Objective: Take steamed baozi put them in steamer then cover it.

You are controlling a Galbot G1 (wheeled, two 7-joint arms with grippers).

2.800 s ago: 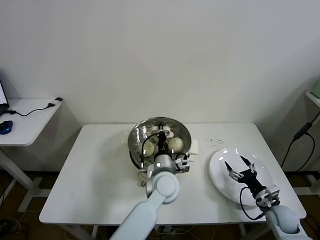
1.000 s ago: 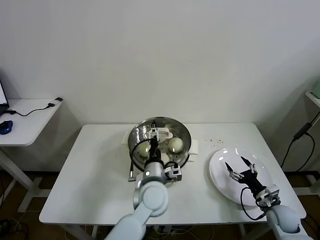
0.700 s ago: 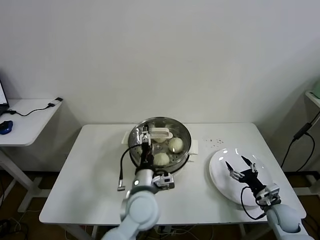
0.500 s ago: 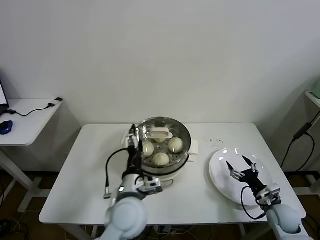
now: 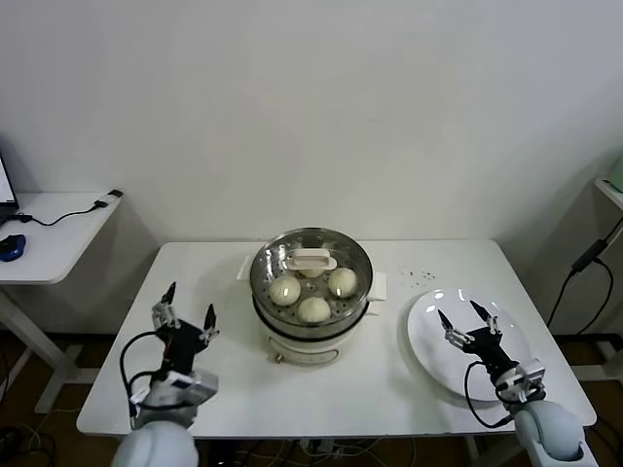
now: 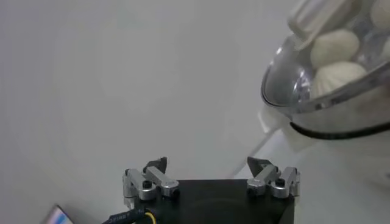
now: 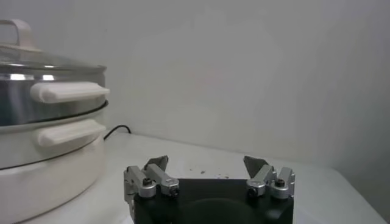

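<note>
At the far left of the head view a small side desk stands beside the white table, carrying a blue mouse and a cable. Over the table's left part, well apart from the pot, the left gripper hovers with its two dark fingers spread wide and nothing between them; the left wrist view shows the same gap between the fingertips, with the pot off to one side. In the middle of the table sits the steamer, a shiny steel pot on a white base with side handles, and the cover lies on its rim, its white bar handle at the far side of the glass. Through the glass three steamed baozi show clearly on the perforated tray (a fourth seems to sit under the handle, mostly hidden). Further right, a flat white plate rests near the table's right edge, and the right gripper hangs just above it, fingers apart and holding nothing. The right wrist view shows the steamer from the side, lid in place.
</note>
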